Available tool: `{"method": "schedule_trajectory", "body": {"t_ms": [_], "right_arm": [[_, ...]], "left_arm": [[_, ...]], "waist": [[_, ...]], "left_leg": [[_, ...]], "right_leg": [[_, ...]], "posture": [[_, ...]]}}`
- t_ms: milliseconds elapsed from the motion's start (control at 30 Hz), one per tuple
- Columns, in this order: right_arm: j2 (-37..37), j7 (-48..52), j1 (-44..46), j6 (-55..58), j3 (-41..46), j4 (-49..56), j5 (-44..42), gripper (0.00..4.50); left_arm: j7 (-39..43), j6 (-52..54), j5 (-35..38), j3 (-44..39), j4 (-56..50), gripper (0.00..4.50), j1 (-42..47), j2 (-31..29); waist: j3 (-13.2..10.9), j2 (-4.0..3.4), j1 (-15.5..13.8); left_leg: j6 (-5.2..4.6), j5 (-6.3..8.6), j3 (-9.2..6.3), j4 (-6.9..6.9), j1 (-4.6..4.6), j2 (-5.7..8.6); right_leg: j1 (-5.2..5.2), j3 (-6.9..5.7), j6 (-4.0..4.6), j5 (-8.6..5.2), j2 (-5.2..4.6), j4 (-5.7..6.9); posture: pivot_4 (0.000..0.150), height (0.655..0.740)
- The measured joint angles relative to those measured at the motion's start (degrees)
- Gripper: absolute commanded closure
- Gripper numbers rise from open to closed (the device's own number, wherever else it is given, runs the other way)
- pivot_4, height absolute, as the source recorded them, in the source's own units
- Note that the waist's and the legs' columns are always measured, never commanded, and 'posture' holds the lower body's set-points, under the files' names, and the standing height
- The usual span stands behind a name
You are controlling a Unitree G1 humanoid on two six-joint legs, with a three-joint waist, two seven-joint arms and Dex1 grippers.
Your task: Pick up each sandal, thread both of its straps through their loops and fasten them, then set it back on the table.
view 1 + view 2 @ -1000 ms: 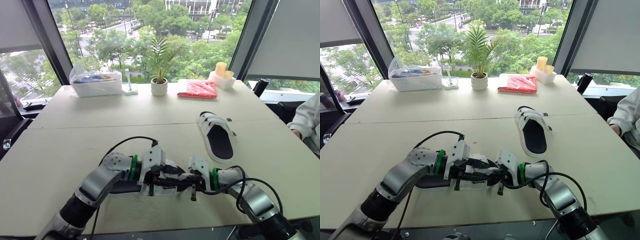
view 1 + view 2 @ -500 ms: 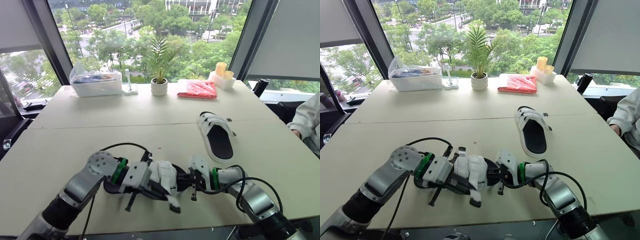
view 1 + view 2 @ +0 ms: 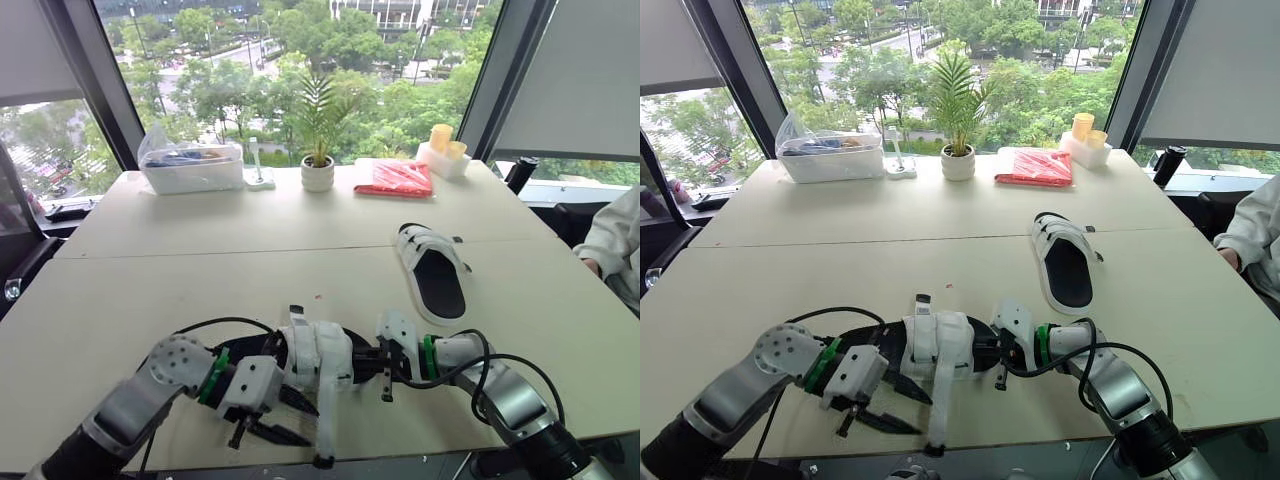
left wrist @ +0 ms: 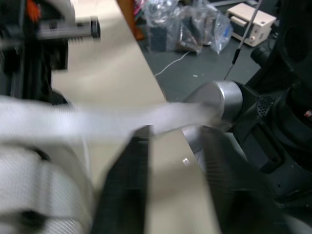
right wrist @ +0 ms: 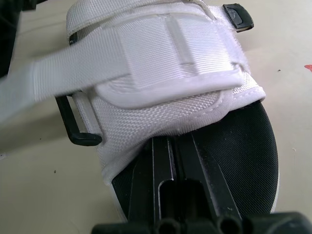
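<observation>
The near sandal (image 3: 325, 352), with a black sole and white straps, lies near the table's front edge. One long white strap (image 3: 326, 420) hangs loose from it, stretched toward the front edge. My left gripper (image 3: 300, 425) is open just left of that strap, which crosses in front of its fingers (image 4: 127, 180). My right gripper (image 3: 385, 366) is shut on the sandal's right end, its fingers (image 5: 165, 161) on the black footbed below the fastened wide strap (image 5: 180, 53). The second sandal (image 3: 435, 270) lies flat further back on the right, both its straps closed.
Along the window edge stand a clear plastic box (image 3: 192, 165), a potted plant (image 3: 318, 172), a red packet (image 3: 397, 178) and yellow cups (image 3: 445, 148). A person's white sleeve (image 3: 615, 235) rests at the table's right edge. The front edge (image 3: 400, 455) is close to both grippers.
My left gripper drew the long strap out from the sandal toward the front edge, then let it go and swung back and left. The right gripper stayed put.
</observation>
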State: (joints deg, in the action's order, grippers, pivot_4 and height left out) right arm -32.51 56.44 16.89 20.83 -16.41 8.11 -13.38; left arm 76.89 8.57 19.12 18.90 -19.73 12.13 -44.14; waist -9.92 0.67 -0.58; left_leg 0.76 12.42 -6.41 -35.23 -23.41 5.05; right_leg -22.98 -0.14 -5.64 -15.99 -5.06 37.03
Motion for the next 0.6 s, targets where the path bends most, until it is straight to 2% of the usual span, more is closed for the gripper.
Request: {"method": "schedule_trajectory", "body": {"t_ms": [100, 200, 333, 433, 600], "right_arm": [[0.1, 0.1, 0.2, -0.1, -0.1, -0.2, 0.1, 4.50], [0.0, 0.3, 0.4, -0.1, 0.0, -0.5, 0.2, 4.50], [0.0, 0.3, 0.4, -0.2, 0.0, -0.5, 0.3, 4.50], [0.1, 0.4, 0.4, -0.3, -0.1, -0.5, 0.7, 4.50], [0.2, 0.6, 0.5, -0.4, -0.1, -0.6, 0.8, 4.50]], "left_arm": [[0.3, 0.8, 0.9, -0.5, -1.1, 1.45, -3.6, -2.1], [0.1, 5.1, 4.7, -3.0, -3.1, 1.45, -6.4, -4.0], [-4.3, 20.7, 15.3, -7.3, -7.6, 1.45, -9.2, -6.8], [-12.3, 30.5, 20.7, -8.8, -7.9, 1.45, -9.4, -2.3], [-20.1, 40.9, 26.1, -9.2, -6.7, 1.45, -8.9, 2.4]], "waist": [[0.0, 0.00, 0.1], [0.0, 0.00, 0.0], [0.0, -0.02, 0.1], [0.0, -0.01, 0.0], [0.0, -0.02, 0.0]], "left_leg": [[0.00, 0.00, 0.00, 0.01, 0.00, -0.01], [0.00, 0.00, -0.01, -0.01, 0.00, -0.02], [0.00, 0.00, -0.01, -0.01, 0.03, -0.02], [0.00, 0.00, -0.02, -0.04, 0.06, -0.02], [0.00, 0.00, -0.02, -0.04, 0.07, -0.02]], "right_leg": [[-0.01, 0.00, 0.11, -0.06, 0.00, 0.00], [0.00, 0.00, 0.15, -0.08, 0.00, 0.01], [0.01, 0.00, 0.15, -0.09, 0.00, 0.02], [0.08, -0.01, 0.01, -0.01, 0.02, 0.03], [0.08, -0.01, -0.02, 0.01, 0.02, 0.05]], "posture": [[0.150, 0.7400], [0.150, 0.7400], [0.150, 0.7400], [0.150, 0.7400], [0.150, 0.7400]]}}
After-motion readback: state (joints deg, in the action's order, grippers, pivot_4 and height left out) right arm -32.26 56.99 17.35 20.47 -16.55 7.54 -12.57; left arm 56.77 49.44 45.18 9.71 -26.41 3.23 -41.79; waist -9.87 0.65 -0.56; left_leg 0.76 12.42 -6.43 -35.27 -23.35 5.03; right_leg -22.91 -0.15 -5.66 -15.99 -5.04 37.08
